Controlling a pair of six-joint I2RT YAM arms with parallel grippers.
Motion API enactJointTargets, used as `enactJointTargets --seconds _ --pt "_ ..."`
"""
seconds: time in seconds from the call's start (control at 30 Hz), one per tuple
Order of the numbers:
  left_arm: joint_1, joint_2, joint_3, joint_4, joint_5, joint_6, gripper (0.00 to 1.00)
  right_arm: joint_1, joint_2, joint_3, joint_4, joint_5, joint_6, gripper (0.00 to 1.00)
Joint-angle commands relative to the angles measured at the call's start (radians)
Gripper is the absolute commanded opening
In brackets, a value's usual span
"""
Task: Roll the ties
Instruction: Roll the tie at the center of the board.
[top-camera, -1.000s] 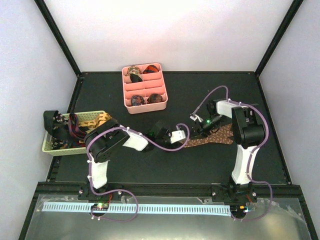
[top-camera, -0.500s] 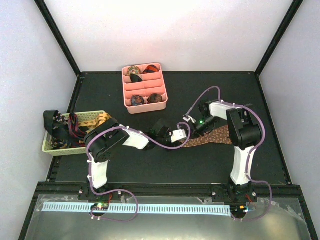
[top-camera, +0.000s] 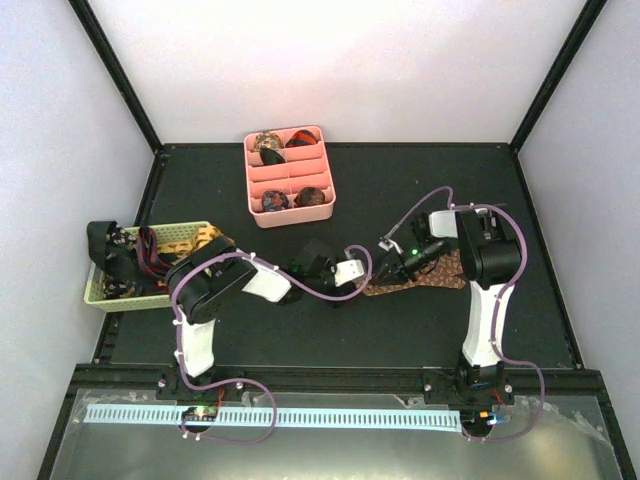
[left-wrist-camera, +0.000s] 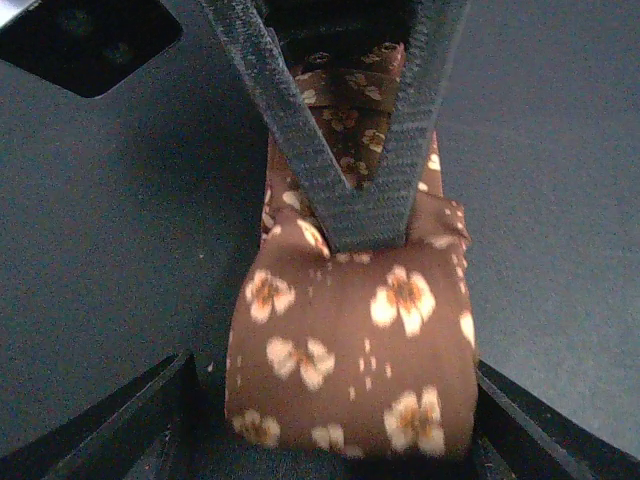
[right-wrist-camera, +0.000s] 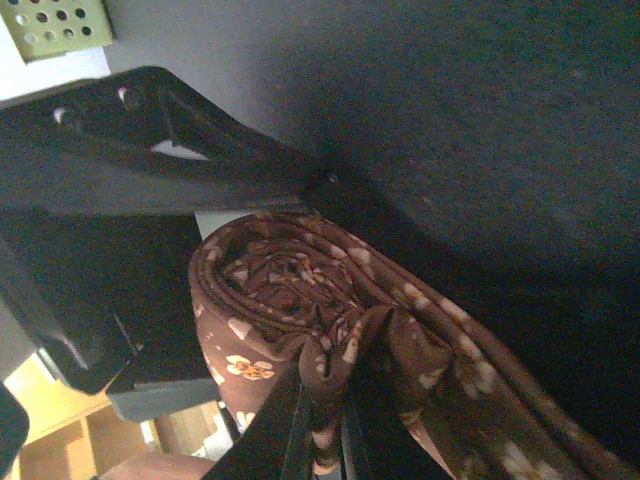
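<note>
Your right jaws are clamped on the brown tie (left-wrist-camera: 350, 370) at its rolled end. Your left jaws stand open, straddling that roll on the table (left-wrist-camera: 120, 250).

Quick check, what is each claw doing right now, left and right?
Left claw: open, fingers standing either side of the rolled end of the brown floral tie.
Right claw: closed, pinching a fold of that same tie.

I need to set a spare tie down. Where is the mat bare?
Bare: right of the pink tray, beyond the right gripper; the near strip before the arm bases. Crowded: centre, where left gripper and brown tie meet.
</note>
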Motion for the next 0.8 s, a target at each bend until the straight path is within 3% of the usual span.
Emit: enactJointTargets --seconds 0.0,0.13,0.4,0.57,0.67,0.77 --pt "0.018 0.002 -0.069 0.106 0.071 -0.015 0.72 -0.012 0.059 -0.038 0.05 0.161 -0.025 0.02" --pt "0.017 0.04 -0.094 0.31 0.161 -0.032 0.78 -0.017 0.058 -0.033 0.045 0.187 -0.02 0.02" --pt "-0.004 0.196 -0.008 0.445 0.156 -0.107 0.76 -0.016 0.058 -0.024 0.054 0.203 -0.006 0.02" --pt "-0.023 0.212 0.001 0.417 0.131 -0.085 0.52 -0.015 0.049 -0.026 0.061 0.205 -0.004 0.02" --pt "-0.026 0.173 0.011 0.269 0.088 -0.05 0.38 -0.015 0.038 -0.026 0.061 0.2 -0.003 0.03" --pt "-0.026 0.128 0.04 0.011 0.018 0.004 0.29 -0.016 0.004 -0.019 0.05 0.196 -0.014 0.12"
